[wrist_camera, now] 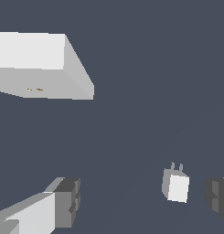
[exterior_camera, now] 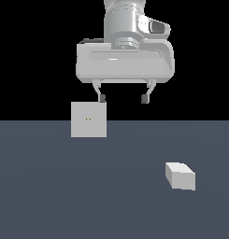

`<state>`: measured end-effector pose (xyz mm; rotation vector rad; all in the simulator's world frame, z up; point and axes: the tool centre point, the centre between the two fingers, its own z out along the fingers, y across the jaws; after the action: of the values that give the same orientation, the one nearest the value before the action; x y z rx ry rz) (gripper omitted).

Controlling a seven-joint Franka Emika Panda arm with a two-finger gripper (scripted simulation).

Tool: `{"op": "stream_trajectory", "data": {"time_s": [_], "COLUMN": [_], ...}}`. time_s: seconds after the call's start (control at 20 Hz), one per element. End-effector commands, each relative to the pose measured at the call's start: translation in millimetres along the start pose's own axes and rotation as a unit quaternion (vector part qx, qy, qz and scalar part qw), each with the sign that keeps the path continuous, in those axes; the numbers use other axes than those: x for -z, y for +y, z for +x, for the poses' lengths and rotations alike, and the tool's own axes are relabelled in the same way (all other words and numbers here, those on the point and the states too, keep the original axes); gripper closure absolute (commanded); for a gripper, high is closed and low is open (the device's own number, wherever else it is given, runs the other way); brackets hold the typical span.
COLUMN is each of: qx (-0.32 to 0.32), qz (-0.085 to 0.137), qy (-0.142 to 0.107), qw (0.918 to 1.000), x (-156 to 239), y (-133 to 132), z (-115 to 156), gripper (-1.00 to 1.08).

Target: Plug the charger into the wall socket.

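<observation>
gripper [exterior_camera: 123,98] hangs high above the floor [exterior_camera: 50,196] in the exterior view, jaws apart and holding nothing, both dark fingertips [exterior_camera: 101,98] clear of everything. arm body sits at 12 o'clock of the frame, white housing with the wrist above it.

wall socket [exterior_camera: 89,119] stands upright on the floor, at about 9 o'clock from frame centre, just below and toward the exterior view's left of the fingertip on that side; two tiny orange-brown holes show at the middle of its face. it is apart from the gripper.

charger [exterior_camera: 181,175] lies on the floor at about 4 o'clock from frame centre, well apart from the socket, not touched by anything.

wrist view: wall socket [wrist_camera: 40,68] seen as a thick light block with the two orange holes on its shaded face. charger [wrist_camera: 177,186] shows two short prongs sticking out of one end; it lies between the two fingers [wrist_camera: 63,201] in the picture but down on the floor [wrist_camera: 145,91], not gripped.
</observation>
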<state>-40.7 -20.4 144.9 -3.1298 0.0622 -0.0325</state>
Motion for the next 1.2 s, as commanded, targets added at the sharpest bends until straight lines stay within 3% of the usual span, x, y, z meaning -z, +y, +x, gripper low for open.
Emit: {"op": "stream_trajectory", "data": {"time_s": [0.0,0.6,1.15], "qx": [-0.012,-0.058,-0.069], "qz": [-0.002,-0.009,-0.009], "qy": [0.005,0.024,0.028], "qw": [0.9999,0.9980,0.9972], "x": [-13,-67,-81], "y": [16,73,86], "z": [-12,-57,-67], "gripper": [-0.92,-0.92,-0.92]}}
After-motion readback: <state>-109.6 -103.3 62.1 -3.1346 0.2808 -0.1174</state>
